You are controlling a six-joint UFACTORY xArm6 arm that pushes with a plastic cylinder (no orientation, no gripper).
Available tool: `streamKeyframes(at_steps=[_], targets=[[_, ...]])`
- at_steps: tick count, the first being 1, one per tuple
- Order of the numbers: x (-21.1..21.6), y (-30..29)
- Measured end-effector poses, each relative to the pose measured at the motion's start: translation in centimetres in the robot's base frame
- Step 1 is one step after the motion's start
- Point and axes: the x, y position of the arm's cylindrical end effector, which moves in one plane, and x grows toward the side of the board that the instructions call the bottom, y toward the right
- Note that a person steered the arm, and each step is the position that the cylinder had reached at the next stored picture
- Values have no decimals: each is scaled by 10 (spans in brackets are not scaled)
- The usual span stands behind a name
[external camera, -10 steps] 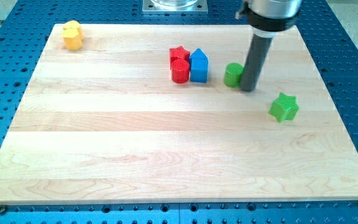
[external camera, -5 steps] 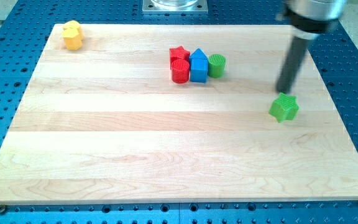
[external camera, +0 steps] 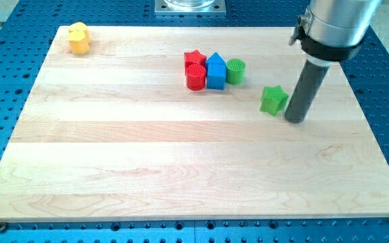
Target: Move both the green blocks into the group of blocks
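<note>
Green star lies right of the group, just left of my tip; contact unclear. Green cylinder touches the blue block, beside the red cylinder and half-hidden red star. The tool is a plain rod without jaws. Yellow block sits far left on the counter.

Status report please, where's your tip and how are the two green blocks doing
My tip sits just right of the green star. Green cylinder against the blue block, in the group with the red blocks. Path from star to group unobstructed.
</note>
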Motion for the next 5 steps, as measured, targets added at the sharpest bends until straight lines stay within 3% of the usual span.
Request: streamKeyframes(at_steps=[5], targets=[[-27,-73]])
